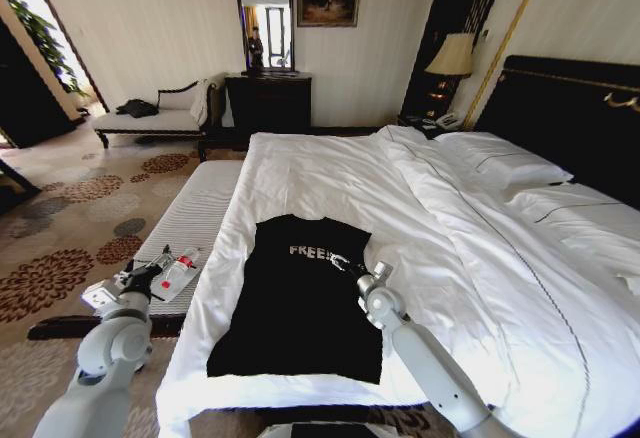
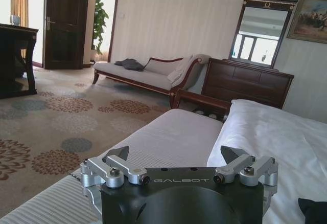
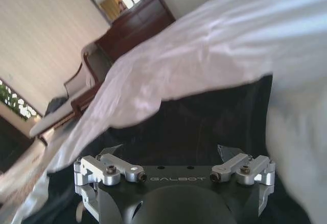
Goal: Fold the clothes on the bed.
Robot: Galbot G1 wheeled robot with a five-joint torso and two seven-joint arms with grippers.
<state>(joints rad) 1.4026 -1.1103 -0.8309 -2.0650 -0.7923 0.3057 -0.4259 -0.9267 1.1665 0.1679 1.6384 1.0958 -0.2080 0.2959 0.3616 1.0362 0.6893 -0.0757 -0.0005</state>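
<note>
The bed (image 1: pixel 480 258) fills most of what I see: white sheets and duvet, pillows (image 1: pixel 505 163) against the tall dark headboard (image 1: pixel 570 108) on my right. Beside it, on my left, runs the narrow striped bench (image 1: pixel 195 218).

The black T-shirt (image 1: pixel 300 308) lies flat on the near part of the bed, close to the edge in front of me. Its long axis runs from me away toward the far side of the bed; the collar end with the white "FREE" lettering (image 1: pixel 308 251) points away from me and the hem lies nearest me.

My right pincer (image 1: pixel 350 264) hangs low over the shirt's chest, just beside the lettering, its tips spread with nothing between them; the black cloth (image 3: pixel 204 116) lies under it. My left pincer (image 1: pixel 150 276) sits above the bench, well apart from the shirt, likewise spread wide and empty.
</note>
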